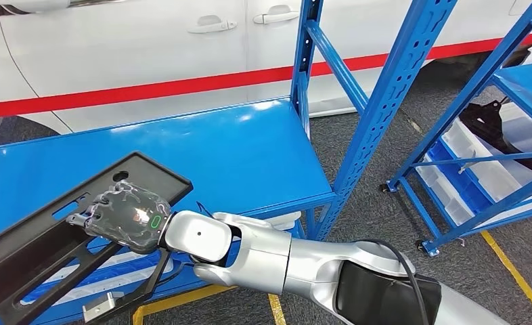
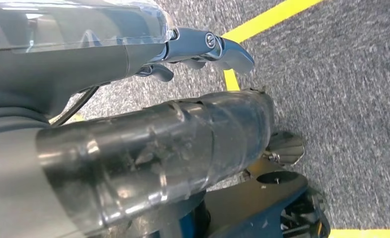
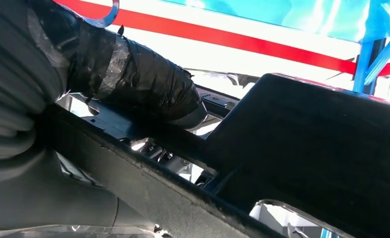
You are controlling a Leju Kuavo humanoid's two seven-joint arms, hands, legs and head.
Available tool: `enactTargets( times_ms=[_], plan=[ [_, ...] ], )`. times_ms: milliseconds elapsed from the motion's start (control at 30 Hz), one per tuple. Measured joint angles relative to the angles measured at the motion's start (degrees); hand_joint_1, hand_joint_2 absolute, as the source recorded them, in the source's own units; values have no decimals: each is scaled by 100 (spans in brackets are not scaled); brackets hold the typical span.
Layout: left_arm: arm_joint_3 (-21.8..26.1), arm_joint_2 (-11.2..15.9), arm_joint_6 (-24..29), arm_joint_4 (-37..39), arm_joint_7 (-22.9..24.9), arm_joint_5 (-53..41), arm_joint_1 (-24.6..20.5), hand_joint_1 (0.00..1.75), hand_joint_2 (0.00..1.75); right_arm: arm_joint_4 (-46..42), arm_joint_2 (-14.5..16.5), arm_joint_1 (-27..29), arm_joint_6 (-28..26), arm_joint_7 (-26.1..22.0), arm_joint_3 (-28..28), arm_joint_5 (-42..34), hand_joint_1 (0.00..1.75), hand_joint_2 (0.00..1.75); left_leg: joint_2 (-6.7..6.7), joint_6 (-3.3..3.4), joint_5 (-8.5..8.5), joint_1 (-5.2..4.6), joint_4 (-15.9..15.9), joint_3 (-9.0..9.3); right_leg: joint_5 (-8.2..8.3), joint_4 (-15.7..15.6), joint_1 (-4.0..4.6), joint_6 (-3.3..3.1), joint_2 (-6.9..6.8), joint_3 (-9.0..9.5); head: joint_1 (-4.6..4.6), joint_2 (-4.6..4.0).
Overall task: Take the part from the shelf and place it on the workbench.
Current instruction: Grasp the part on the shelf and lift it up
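The robot's right hand (image 1: 126,220) reaches across its body and rests on a long black plastic trim part (image 1: 60,230), its fingers (image 1: 80,218) wrapped over the part's inner rail and grasping it. In the right wrist view the taped thumb (image 3: 148,84) lies across the top of that same black part (image 3: 302,148), pressing on it. The part is held slanted over the near corner of the blue surface (image 1: 236,152), its broad end with the round hole above the blue top and its other end hanging out past the surface's front edge. Behind the blue surface stands a white car body with a red stripe (image 1: 148,88). Beside the surface, past a slanting blue upright (image 1: 385,115), a blue shelf rack (image 1: 493,162) holds white bins and another dark part (image 1: 500,132). The left hand (image 2: 198,49) hangs over grey carpet with yellow floor tape (image 2: 262,20); its fingers are loosely curled with nothing in them.
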Motion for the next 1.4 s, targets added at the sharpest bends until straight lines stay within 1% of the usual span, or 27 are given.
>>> enactTargets(
  times_ms=[300,400,467,500,533,567,633,667,700,733,800,833,867,933,967,1000,1033,1067,1133,1167,1200,1233,1267,1300,1333,1367,1400],
  plan=[
    [0,-7,144,0,63,-103,-116,0,0,-7,1,0,-4,18,0,60,175,175,-2,18,-13,-20,31,-10,6,-6,-17,18,2,2,-1,0],
    [0,-7,174,0,82,-111,-125,0,0,-7,1,0,-21,19,0,65,175,175,-4,39,-20,-27,45,-17,11,-10,-26,45,2,5,-1,0],
    [0,-10,198,0,98,-129,-128,0,0,-11,0,0,-36,20,-1,66,175,175,6,77,24,-9,13,-3,7,-3,-26,81,4,11,-1,0],
    [0,-14,210,0,104,-141,-130,0,0,-13,-2,-2,-42,21,-1,66,175,175,16,104,58,8,-19,9,-62,56,-21,98,4,-5,0,0],
    [0,-17,220,0,108,-151,-134,0,0,-15,-3,-3,-52,22,-2,66,175,175,28,132,94,26,-50,18,-199,208,-19,114,4,-54,1,0],
    [0,-20,226,0,109,-157,-138,0,0,-15,-7,-2,-63,23,-2,66,175,175,38,151,113,41,-70,19,-407,473,-23,124,4,-147,1,0],
    [0,-20,234,0,111,-158,-141,0,0,-13,-19,11,-83,24,-2,66,175,175,43,165,124,36,-57,-13,-835,1227,-41,148,1,-418,1,0],
    [0,-20,235,0,111,-158,-141,0,0,-11,-28,22,-86,24,-2,66,175,175,45,164,125,36,-38,-36,-945,1519,-52,159,0,-512,1,0],
    [0,-20,237,0,112,-158,-140,0,0,-10,-38,31,-87,24,-2,66,175,175,45,161,126,36,-12,-62,-948,1627,-63,166,-1,-519,1,0],
    [0,-21,238,0,113,-158,-139,0,0,-10,-44,36,-87,24,-2,66,175,175,43,157,125,38,20,-89,-840,1491,-74,166,-2,-406,1,0],
    [0,-28,238,0,113,-158,-140,0,0,-12,-49,35,-88,24,-2,66,175,175,36,134,120,38,88,-141,-559,760,-88,141,-2,39,1,0],
    [0,-32,238,0,113,-158,-142,0,0,-14,-49,33,-89,24,-2,66,175,175,31,106,123,36,114,-163,-454,438,-77,121,0,220,1,0],
    [0,-36,239,0,113,-159,-144,0,0,-15,-49,32,-90,24,-2,66,175,175,26,70,133,34,129,-178,-409,243,-62,102,3,319,1,0],
    [0,-40,240,0,113,-160,-148,0,0,-16,-49,29,-91,24,-2,66,175,175,19,-18,178,34,127,-199,-362,170,-25,61,6,321,0,0],
    [0,-40,240,0,113,-159,-148,0,0,-16,-49,26,-92,24,-2,66,175,175,17,-60,185,40,127,-212,-336,143,-37,24,1,305,0,0],
    [0,-41,243,0,113,-159,-148,0,0,-16,-48,24,-92,24,-2,66,175,175,16,-101,137,47,157,-241,-298,113,-49,-21,-7,286,0,0],
    [0,-41,247,0,113,-159,-146,0,0,-16,-48,21,-94,24,-2,66,175,175,16,-140,10,55,261,-290,-248,85,-65,-75,-18,256,-1,0],
    [0,-41,255,0,113,-162,-145,0,0,-16,-47,19,-96,24,-2,66,175,175,18,-175,-202,65,473,-371,-195,62,-82,-118,-31,216,-2,0],
    [0,-42,273,0,113,-170,-145,0,0,-15,-47,18,-100,26,-2,66,175,175,20,-238,-697,81,1144,-575,-104,59,-78,-156,-48,101,-3,0],
    [0,-42,281,0,113,-176,-145,0,0,-13,-47,21,-102,27,-2,66,175,175,21,-265,-849,90,1458,-643,-56,64,-75,-153,-54,32,-3,0],
    [0,-42,287,0,114,-186,-145,0,0,-11,-48,26,-104,28,-2,66,175,175,22,-284,-878,99,1631,-638,-8,72,-74,-146,-58,-39,-3,0],
    [0,-41,294,0,114,-196,-145,0,0,-10,-48,29,-105,29,-2,66,175,175,23,-298,-794,108,1619,-542,39,83,-76,-134,-60,-112,-3,0],
    [0,-40,300,0,115,-205,-147,0,0,-9,-49,32,-107,30,-2,66,175,175,24,-304,-635,118,1397,-341,83,100,-80,-117,-60,-179,-3,0],
    [0,-39,307,-1,115,-213,-153,0,0,-9,-49,32,-109,30,-3,67,175,175,25,-305,-513,127,1019,-66,123,122,-84,-93,-60,-239,-3,0],
    [0,-38,314,-1,114,-218,-160,0,0,-9,-49,29,-113,31,-4,68,175,175,20,-293,-460,120,608,209,160,145,-82,-62,-59,-291,-2,0],
    [-1,-37,318,-2,114,-224,-166,0,0,-9,-49,28,-117,31,-6,70,175,175,11,-263,-447,108,297,409,201,156,-78,-27,-59,-321,-1,0],
    [-1,-37,322,-2,113,-230,-171,0,0,-9,-49,27,-122,31,-8,71,175,175,0,-229,-476,93,104,512,244,157,-73,8,-59,-335,-1,0]
  ],
)
